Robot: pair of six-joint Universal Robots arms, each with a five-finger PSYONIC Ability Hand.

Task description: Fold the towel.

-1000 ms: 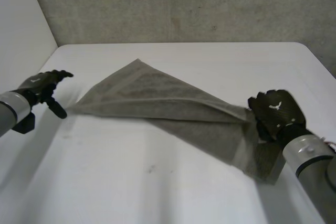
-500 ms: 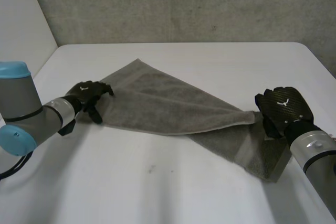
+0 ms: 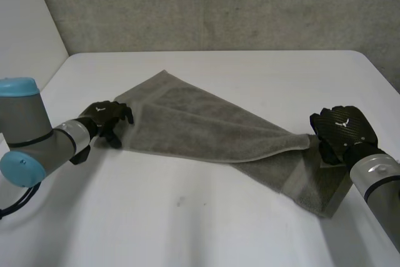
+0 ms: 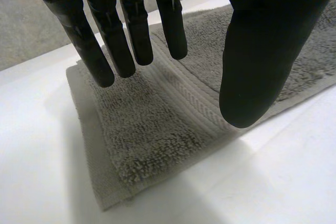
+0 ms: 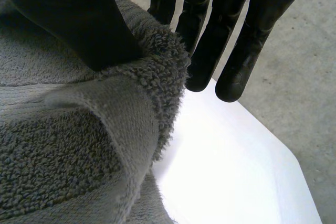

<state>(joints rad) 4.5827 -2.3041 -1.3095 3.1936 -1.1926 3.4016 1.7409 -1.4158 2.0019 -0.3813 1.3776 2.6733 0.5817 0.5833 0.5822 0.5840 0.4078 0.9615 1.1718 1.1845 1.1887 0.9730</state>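
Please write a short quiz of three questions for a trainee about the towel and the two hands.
1. True or false: the left hand has curled its fingers round the towel.
2. Which hand pinches the towel? A) left hand B) right hand C) neither
3. Fill in: the towel lies on a white ____.
Key: 1 false; 2 B; 3 table.

A white table (image 3: 206, 217) carries one grey towel (image 3: 187, 123), doubled over itself, lying slantwise from the left side towards the near right corner.
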